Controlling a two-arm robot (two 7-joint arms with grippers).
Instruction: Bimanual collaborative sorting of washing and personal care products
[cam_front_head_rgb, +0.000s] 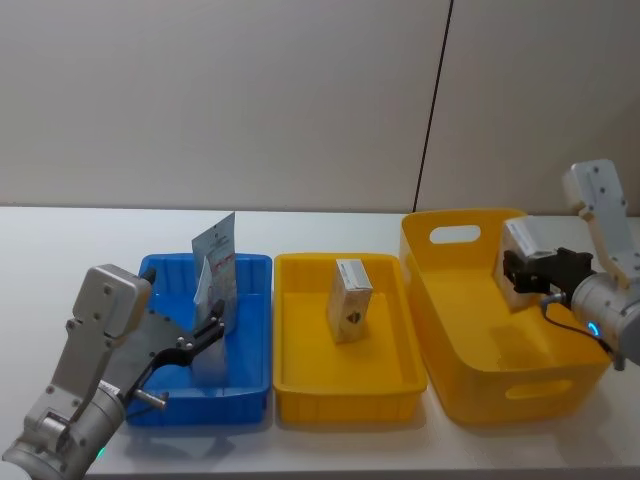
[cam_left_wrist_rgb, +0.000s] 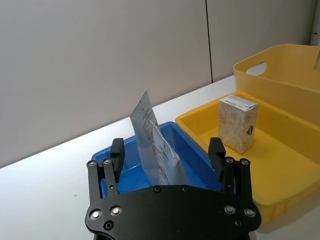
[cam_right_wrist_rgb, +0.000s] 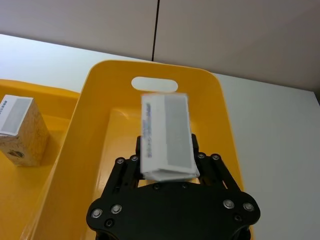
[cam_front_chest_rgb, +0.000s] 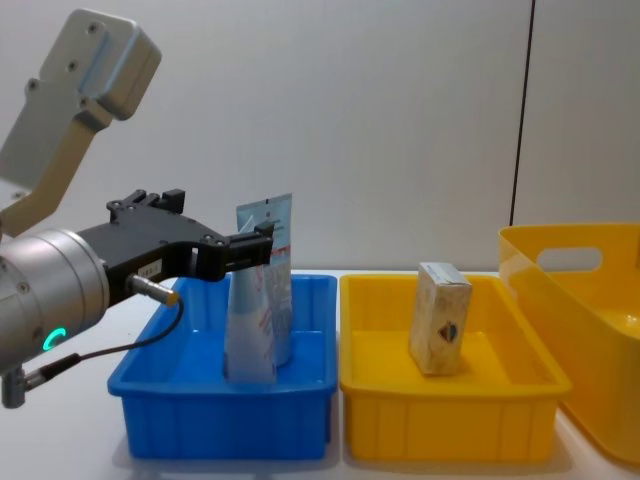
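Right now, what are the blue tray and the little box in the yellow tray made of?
Blue tray: looks like moulded plastic, smooth with a slight sheen and a rounded rim. Little box: probably printed cardboard, matte, with crisp folded edges.

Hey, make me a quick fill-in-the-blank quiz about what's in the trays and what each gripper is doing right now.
1. The squeeze tubes stand in a tray coloured ____.
2. The left gripper, close to them, has its jaws ____.
3. The right gripper is letting go of a carton above the deep ____ bin.
4. Another carton stands in the shallow tray that sits in the ____ of the row.

Missing words: blue; open; yellow; middle.
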